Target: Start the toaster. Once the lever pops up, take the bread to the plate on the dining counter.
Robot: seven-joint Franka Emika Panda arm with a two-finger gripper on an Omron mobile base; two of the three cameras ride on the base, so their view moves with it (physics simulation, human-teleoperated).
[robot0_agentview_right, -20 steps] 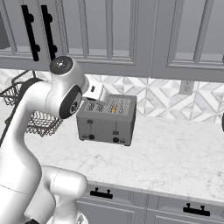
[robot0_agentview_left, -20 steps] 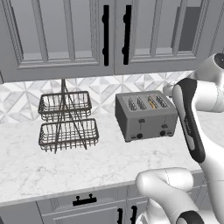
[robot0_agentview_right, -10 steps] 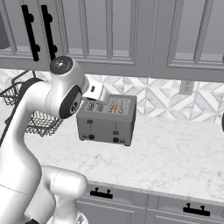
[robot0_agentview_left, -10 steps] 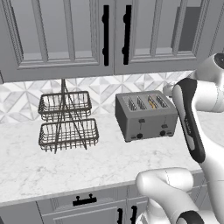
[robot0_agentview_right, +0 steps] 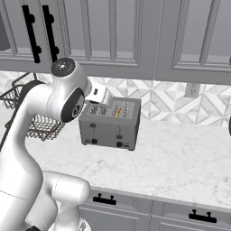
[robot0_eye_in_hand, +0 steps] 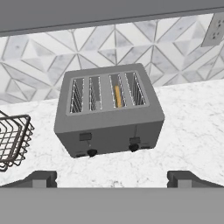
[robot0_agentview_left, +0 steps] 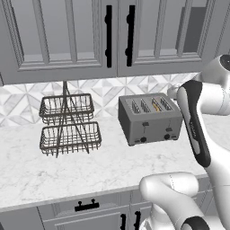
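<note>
Toaster [robot0_eye_in_hand: 109, 113] sits on the marble desk [robot0_eye_in_hand: 192, 131] against the tiled backsplash, ahead of and below the pincer [robot0_eye_in_hand: 112, 177], its front turned to the hand. Pincer spread wide, holding nothing, well short of the toaster. Bread [robot0_eye_in_hand: 117, 96] stands edge-on in the third slot from the toaster's left, long axis front to back. Right-hand lever [robot0_eye_in_hand: 134, 140] is the one beneath that slot, already pressed down. Wire basket rack [robot0_agentview_left: 67, 126] left of the toaster. Bread's depth in the slot is hidden.
</note>
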